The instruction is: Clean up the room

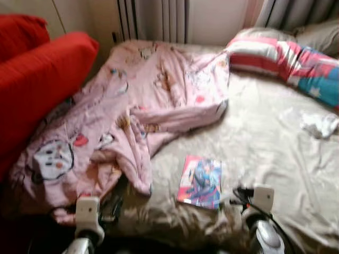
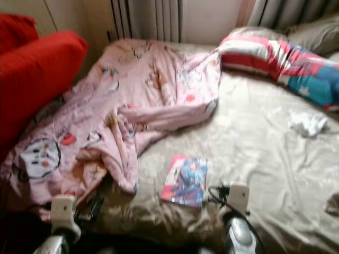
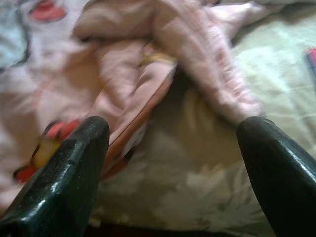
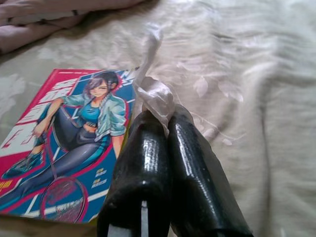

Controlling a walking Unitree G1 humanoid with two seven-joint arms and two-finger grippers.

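A: Inspecting from the magazine (image 1: 200,182) outward, nearest first: we find our right gripper (image 4: 168,129) just beside its near right corner, fingers pressed together and clamped on a scrap of white tissue (image 4: 154,94).

B: And the left?

A: Our left gripper (image 3: 173,158) sits well to the magazine's left, fingers spread wide and empty, at the near hem of the pink blanket (image 1: 132,106).

B: Which relation governs the next move?

A: We judge the magazine's long axis runs away from us, and the right arm is nearer it, though already loaded. Beyond the magazine, far right, a crumpled white tissue (image 1: 319,125) lies on the beige sheet (image 1: 265,143); farther still, the striped pillow (image 1: 286,58).
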